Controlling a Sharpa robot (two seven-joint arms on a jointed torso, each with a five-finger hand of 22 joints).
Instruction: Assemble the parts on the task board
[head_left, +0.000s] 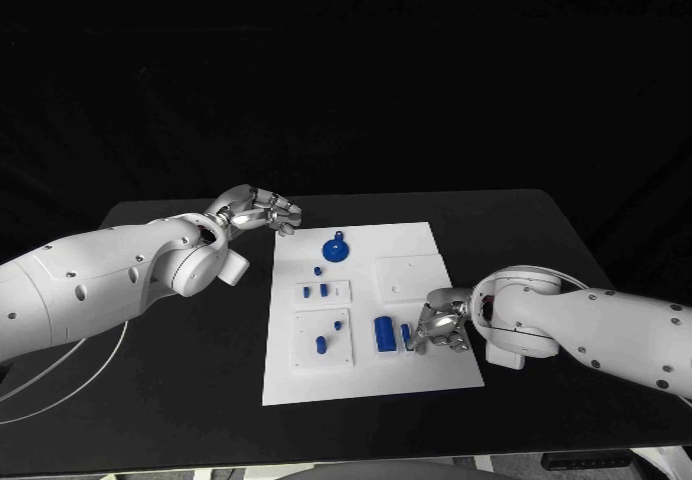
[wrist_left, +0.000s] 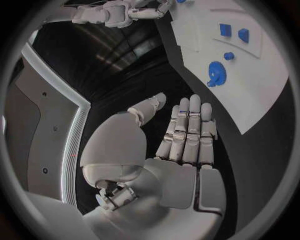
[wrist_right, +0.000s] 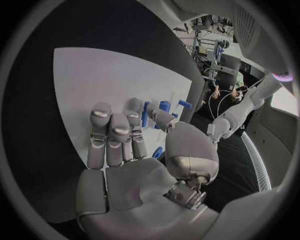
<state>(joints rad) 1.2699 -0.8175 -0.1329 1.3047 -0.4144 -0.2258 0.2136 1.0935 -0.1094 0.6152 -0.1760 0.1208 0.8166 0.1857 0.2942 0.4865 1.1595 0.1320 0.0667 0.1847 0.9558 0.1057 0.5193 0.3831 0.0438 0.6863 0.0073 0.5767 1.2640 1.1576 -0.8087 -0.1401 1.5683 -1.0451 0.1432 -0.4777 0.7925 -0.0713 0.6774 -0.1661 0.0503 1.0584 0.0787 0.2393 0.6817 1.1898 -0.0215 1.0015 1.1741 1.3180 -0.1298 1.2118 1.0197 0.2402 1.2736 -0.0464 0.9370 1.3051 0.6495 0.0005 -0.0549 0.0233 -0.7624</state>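
The white task board lies in the middle of the black table. On it are a round blue part with a ring, several small blue pegs and a blue cylinder. My right hand is well above the board's near right part, beside the cylinder. A thin blue part stands on the board beside the cylinder. My left hand hovers off the board's far left corner, its fingers straight and holding nothing. The round part lies to the right of it.
Two raised white plates on the board's left side carry small blue pegs. Another raised plate sits right of centre. Bare black table surrounds the board on all sides.
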